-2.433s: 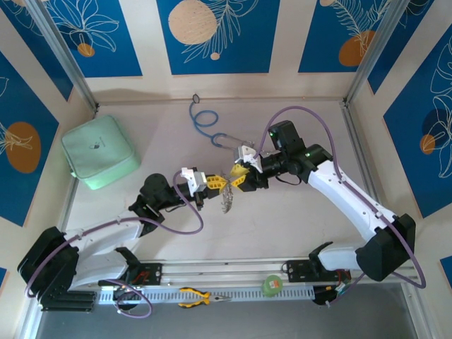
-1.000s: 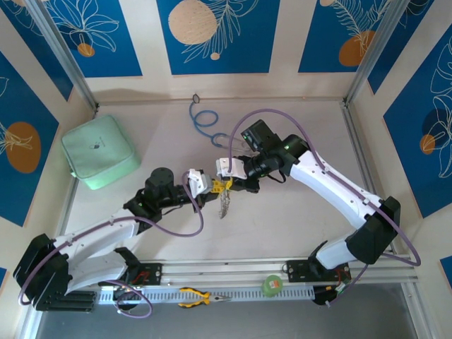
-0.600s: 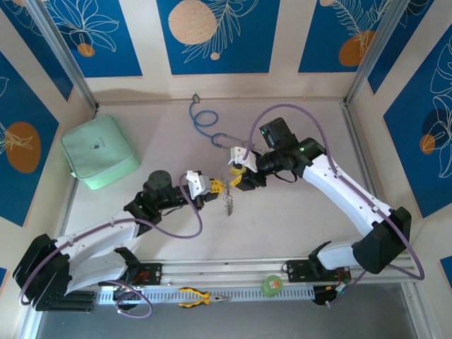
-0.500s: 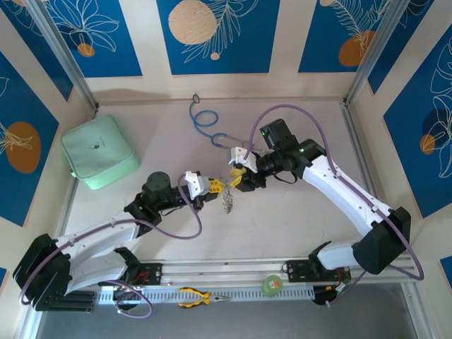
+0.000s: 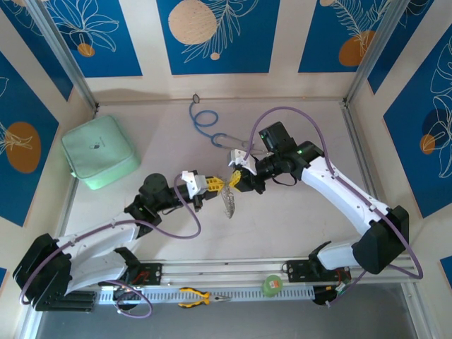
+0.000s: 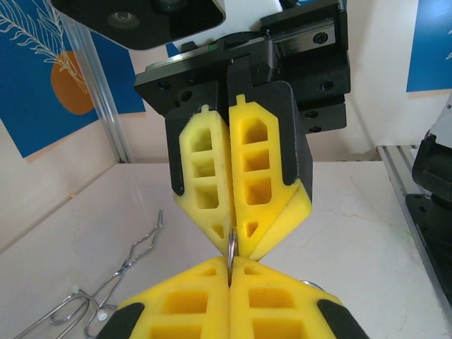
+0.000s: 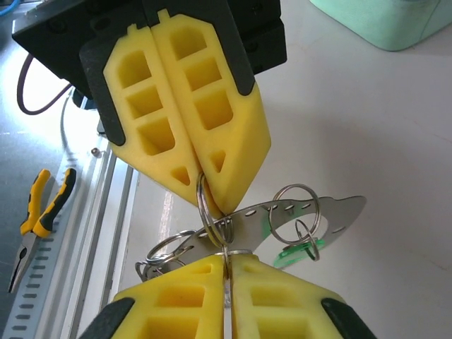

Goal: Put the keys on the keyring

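Both grippers meet tip to tip above the table's middle. The keyring is a curved silvery plate with holes, fringed with split rings, and it hangs between them. My left gripper is shut on one thin split ring. My right gripper is shut on a ring of the same bunch. A green marking shows on the plate beside a small ring. The left gripper's yellow fingers pinch a ring just above my right fingertips.
A mint-green pouch lies at the left. A blue-tubed stethoscope lies at the back, its metal arms beside the grippers. Yellow-handled pliers and a round green disc rest on the near rail.
My right gripper drew back to the right from the left one, opened, then came in again and shut on a ring. The left gripper stayed shut and shifted slightly.
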You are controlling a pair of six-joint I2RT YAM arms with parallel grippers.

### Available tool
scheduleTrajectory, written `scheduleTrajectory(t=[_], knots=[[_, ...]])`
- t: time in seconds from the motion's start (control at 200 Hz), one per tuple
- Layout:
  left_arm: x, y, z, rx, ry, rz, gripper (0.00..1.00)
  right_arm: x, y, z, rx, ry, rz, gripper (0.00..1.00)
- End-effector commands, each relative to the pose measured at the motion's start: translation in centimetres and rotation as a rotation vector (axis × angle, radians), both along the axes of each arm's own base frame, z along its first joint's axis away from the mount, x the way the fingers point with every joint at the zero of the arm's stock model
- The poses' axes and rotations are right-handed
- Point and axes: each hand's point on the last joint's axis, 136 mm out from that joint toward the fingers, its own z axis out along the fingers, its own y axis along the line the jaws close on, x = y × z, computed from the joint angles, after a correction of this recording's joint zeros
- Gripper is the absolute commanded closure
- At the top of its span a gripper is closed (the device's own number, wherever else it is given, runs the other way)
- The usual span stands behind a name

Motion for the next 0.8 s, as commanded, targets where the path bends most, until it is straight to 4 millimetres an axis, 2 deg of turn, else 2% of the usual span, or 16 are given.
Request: scheduleTrajectory(t=[0.0,0.14,0.355,0.45,0.58,0.795], knots=[[-1.1,-0.1,2.5,-0.078,-0.057,-0.054,1.00,-0.2,0.3,0.0,0.019,0.049,0.020,0.92],[-1.5,-0.4,3.1,-0.092,-0.069,-0.088,1.00,-0.1,0.7,0.1,0.023,0.061,0.034,0.89],[-1.5,-0.5,2.9,-0.097,-0.067,-0.090,1.00,0.2,0.4,1.0,0.049,0.030,0.019,0.70],[-1.4,-0.5,2.6,-0.091,-0.061,-0.085,1.00,0.2,-0.1,1.6,0.079,-0.013,0.012,0.65],[-1.3,-0.5,2.4,-0.094,-0.056,-0.085,1.00,-0.6,-0.5,1.9,0.107,-0.045,0.037,0.64],[-1.1,-0.7,2.6,-0.099,-0.055,-0.087,1.00,-1.4,0.0,3.0,0.162,-0.025,0.079,0.65]])
